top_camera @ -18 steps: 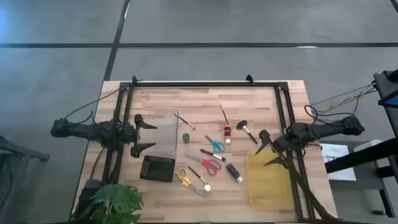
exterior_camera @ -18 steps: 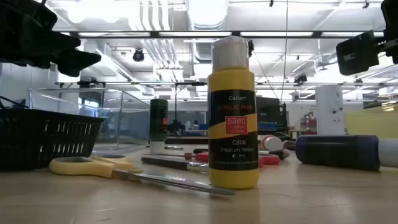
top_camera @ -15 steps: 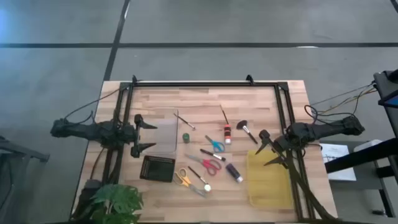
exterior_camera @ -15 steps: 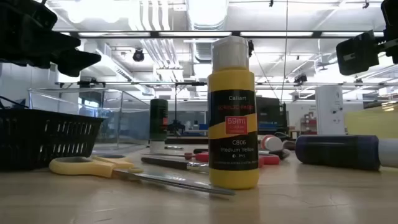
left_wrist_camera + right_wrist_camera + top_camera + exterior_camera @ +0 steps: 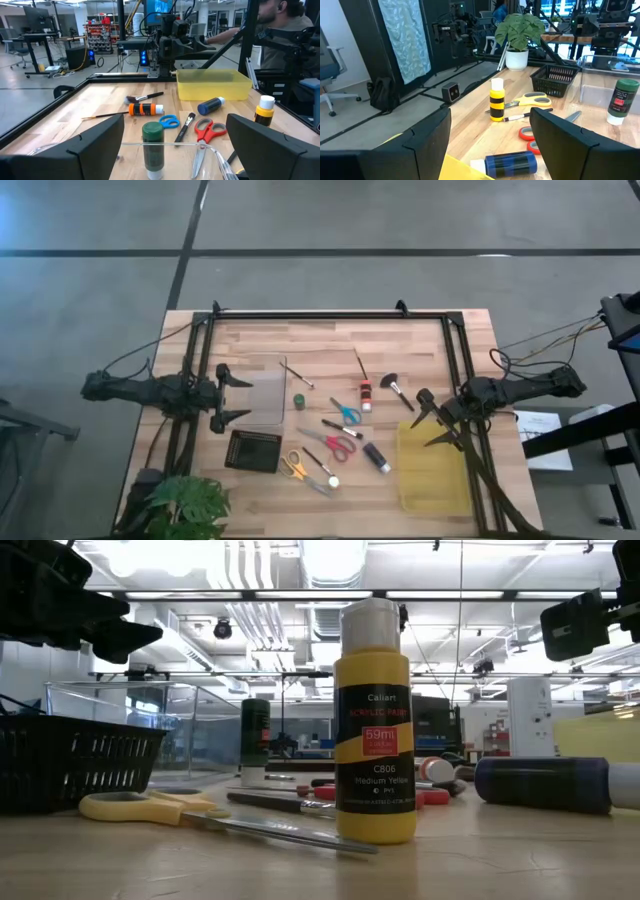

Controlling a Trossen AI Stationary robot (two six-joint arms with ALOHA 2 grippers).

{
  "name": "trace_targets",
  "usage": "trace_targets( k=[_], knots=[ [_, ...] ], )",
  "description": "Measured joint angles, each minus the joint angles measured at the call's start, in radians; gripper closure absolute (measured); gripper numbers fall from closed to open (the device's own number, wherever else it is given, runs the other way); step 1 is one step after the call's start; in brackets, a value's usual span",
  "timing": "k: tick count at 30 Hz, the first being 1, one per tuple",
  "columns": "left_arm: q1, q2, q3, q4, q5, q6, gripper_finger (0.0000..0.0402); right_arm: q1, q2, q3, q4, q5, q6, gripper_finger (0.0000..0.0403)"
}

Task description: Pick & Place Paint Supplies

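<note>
Fingers on both our left gripper (image 5: 232,393) and right gripper (image 5: 432,420) stand open; we'd pinch the light, rigid, slippery green paint bottle (image 5: 152,142) mid-body.

Yellow paint bottle (image 5: 374,720) label: "Callart", "59ml", "C806", "Medium Yellow".

On the wooden table (image 5: 330,340) we see a clear box (image 5: 262,392) at about nine o'clock from the centre, and just below it, toward seven o'clock, a black mesh basket (image 5: 254,450). A yellow bin (image 5: 432,470) sits at four o'clock, near the edge. A leafy potted plant (image 5: 185,505) shows at the seven o'clock corner. Beyond the table, at one o'clock in the left wrist view, a person (image 5: 280,30) sits.
</note>
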Motion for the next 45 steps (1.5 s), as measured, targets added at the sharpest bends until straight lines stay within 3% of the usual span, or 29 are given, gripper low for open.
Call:
trace_targets(
  k=[37,45],
  knots=[
    [0.000,0.000,0.000,0.000,0.000,0.001,0.0040,0.000,0.000,0.000,0.000,0.000,0.000,0.0132],
    [0.000,0.000,0.000,0.000,0.000,0.004,0.0040,0.000,0.000,0.000,0.000,0.023,-0.318,0.0132]
  ],
)
